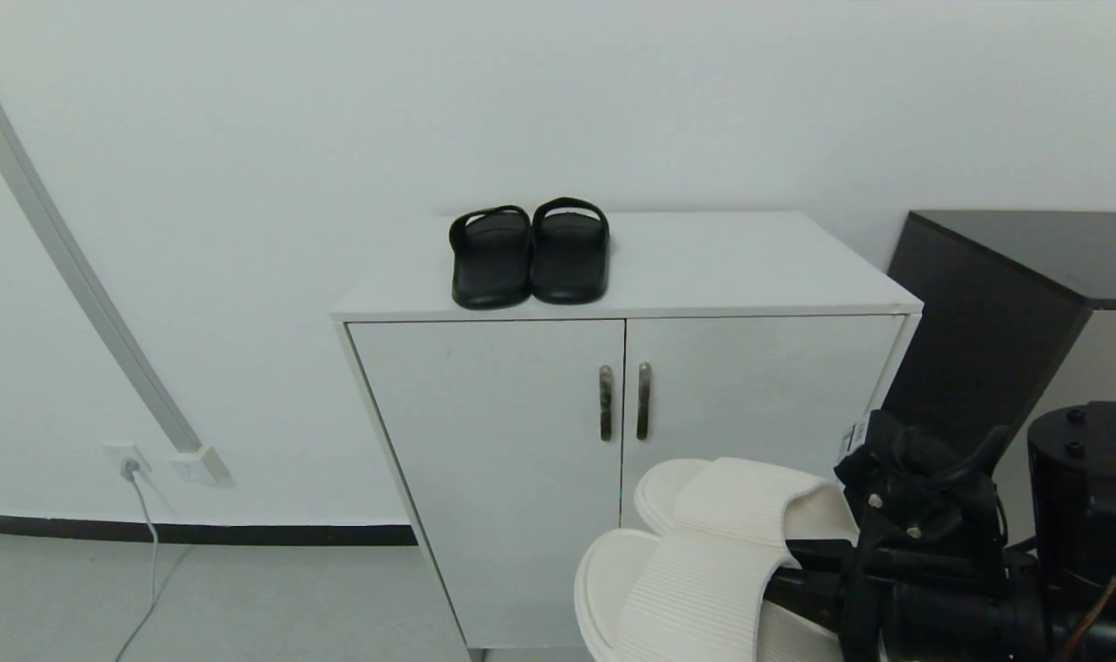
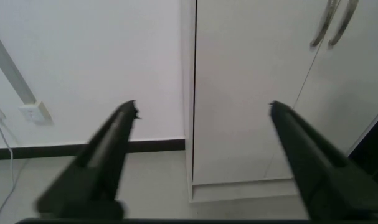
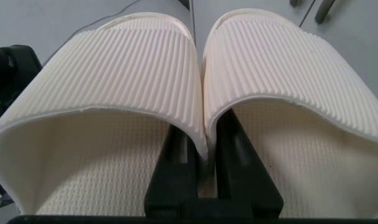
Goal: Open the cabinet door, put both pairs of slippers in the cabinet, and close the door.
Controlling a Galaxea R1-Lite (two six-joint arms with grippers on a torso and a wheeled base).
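A white two-door cabinet (image 1: 484, 432) stands against the wall with both doors closed; two dark handles (image 1: 623, 402) meet at its middle. A pair of black slippers (image 1: 529, 253) lies on its top, toward the left. My right gripper (image 3: 203, 149) is shut on a pair of white ribbed slippers (image 1: 705, 552), pinching their inner edges together, low in front of the right door. My left gripper (image 2: 201, 112) is open with nothing between its fingers, held back from the cabinet, facing its lower left edge.
A dark cabinet (image 1: 1008, 303) stands right of the white one. On the wall to the left run a slanted grey conduit (image 1: 71, 267) and a socket with a plugged cable (image 1: 128, 464). Bare grey floor (image 1: 199, 598) lies left of the cabinet.
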